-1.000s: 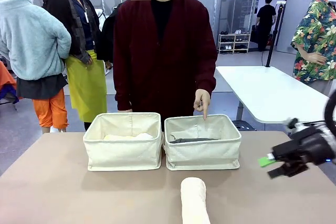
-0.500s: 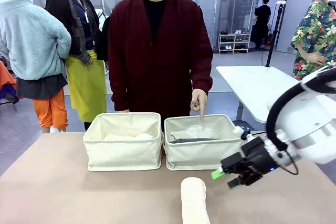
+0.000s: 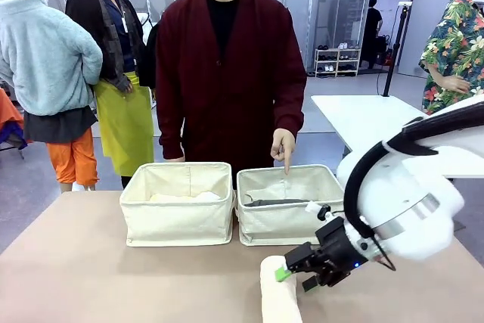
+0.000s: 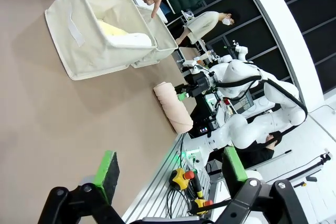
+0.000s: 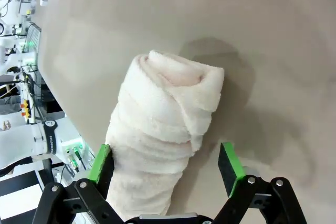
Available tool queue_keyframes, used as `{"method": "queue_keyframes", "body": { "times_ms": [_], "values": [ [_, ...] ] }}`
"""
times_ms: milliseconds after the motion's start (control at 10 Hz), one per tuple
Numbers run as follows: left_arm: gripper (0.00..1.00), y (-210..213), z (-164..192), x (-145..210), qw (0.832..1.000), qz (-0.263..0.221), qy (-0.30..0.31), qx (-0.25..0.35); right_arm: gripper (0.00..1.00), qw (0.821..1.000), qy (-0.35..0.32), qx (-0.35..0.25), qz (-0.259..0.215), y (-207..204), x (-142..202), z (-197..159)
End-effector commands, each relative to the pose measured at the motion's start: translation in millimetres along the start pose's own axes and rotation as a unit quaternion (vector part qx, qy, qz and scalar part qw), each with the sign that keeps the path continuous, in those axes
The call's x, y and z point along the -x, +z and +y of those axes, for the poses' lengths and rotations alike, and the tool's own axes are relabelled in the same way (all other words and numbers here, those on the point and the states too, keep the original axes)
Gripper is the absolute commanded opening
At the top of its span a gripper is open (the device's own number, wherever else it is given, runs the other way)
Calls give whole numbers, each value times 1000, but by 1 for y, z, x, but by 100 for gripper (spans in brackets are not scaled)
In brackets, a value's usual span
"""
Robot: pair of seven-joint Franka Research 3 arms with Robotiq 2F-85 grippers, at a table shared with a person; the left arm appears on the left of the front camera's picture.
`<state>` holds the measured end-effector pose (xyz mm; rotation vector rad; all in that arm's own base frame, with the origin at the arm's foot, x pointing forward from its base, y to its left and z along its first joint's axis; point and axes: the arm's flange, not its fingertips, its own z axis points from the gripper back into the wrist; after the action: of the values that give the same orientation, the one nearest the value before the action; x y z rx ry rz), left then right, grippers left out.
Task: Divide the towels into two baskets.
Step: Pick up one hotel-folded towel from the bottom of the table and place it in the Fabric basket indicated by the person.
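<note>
Cream-pink towel (image 3: 279,290) lies on the surface (image 3: 91,270) at bottom centre of the front view, its long axis running from the bottom edge up toward the baskets (image 3: 290,202). Right gripper (image 3: 293,271), fingers fully spread and holding nothing, sits at the roll's far end, straddling it in the wrist view. Left gripper (image 4: 168,176), also spread and empty, is well apart. A person's hand (image 3: 283,145) points into the right basket.

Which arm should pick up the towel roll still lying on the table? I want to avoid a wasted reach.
Right. The right gripper hangs over the cream-pink towel with open jaws either side of it, while the left gripper sits open high above the table, out of the front view.
</note>
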<state>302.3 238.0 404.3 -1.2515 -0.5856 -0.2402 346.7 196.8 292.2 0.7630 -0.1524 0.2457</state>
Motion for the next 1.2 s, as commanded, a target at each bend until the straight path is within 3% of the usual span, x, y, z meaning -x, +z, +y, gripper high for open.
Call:
{"method": "queue_keyframes", "body": {
  "times_ms": [0,300,400,500,700,900,1000,1100],
  "values": [
    [100,2,-5,3,1000,1,3,5,100,1000,-12,3,-6,6,69,8],
    [100,2,-5,3,1000,1,3,5,100,1000,-8,-4,5,-4,73,15],
    [100,2,-5,3,1000,1,3,5,85,1000,-2,-2,7,-7,74,18],
    [100,2,-5,3,1000,1,3,5,49,1000,4,0,11,-10,75,20],
    [100,2,-5,3,1000,1,3,5,0,1000,7,2,10,-11,76,23],
    [100,2,-5,3,1000,1,3,5,0,1000,10,-4,6,-7,75,26],
    [100,2,-5,3,1000,1,3,5,6,1000,11,-5,5,-4,75,27],
    [100,2,-5,3,1000,1,3,5,0,1000,12,-6,3,3,73,30]
  ]
}}
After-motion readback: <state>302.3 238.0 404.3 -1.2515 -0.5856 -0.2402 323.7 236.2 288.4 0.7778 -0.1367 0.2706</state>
